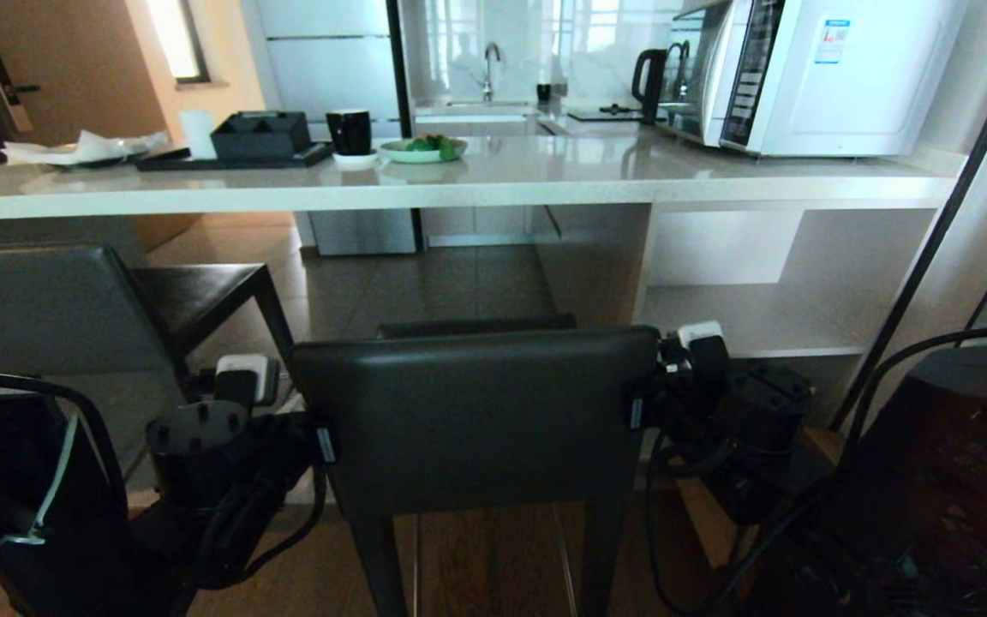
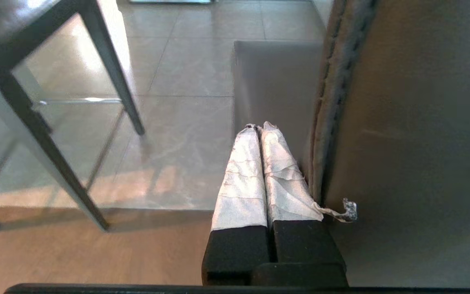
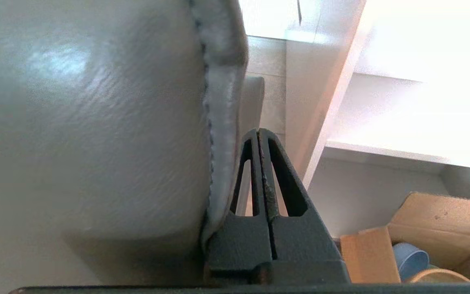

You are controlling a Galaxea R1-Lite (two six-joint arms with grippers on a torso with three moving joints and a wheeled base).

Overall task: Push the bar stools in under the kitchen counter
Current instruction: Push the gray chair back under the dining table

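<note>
Stool [image 1: 476,411] dead centre before the tabletop [image 1: 493,176], left gripper [image 2: 259,127] at its nine o'clock edge, right gripper [image 3: 258,131] at three o'clock, both jaws pressed together, empty, second stool [image 1: 39,313] at ten o'clock.

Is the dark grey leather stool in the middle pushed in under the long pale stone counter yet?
Not yet. The dark grey leather stool stands out in front of the pale stone counter, with bare floor between them.

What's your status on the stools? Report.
Left gripper and right gripper shut, flanking the near stool's backrest. Near stool short of the counter; second stool also out. Floor beneath looks open.
</note>
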